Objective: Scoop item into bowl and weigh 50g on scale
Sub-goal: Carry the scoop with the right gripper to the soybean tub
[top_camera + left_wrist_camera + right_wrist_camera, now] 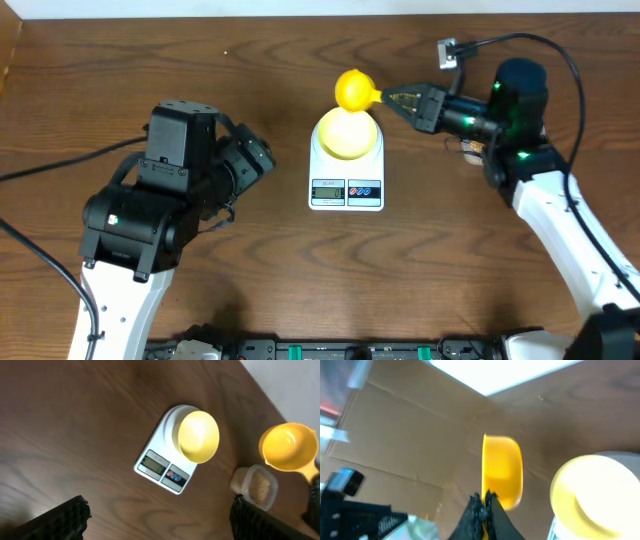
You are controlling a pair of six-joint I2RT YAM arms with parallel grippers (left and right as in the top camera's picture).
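One worry: right end effector (400, 98) clamps the scoop (352, 90) by its handle at upper centre beside the bowl (347, 135) on the scale (346, 190), left end effector (157, 510) open, so a twist might nudge the bowl.

Pale yel. bowl (347, 136), white scale (346, 173), bright yel. scoop (352, 90)
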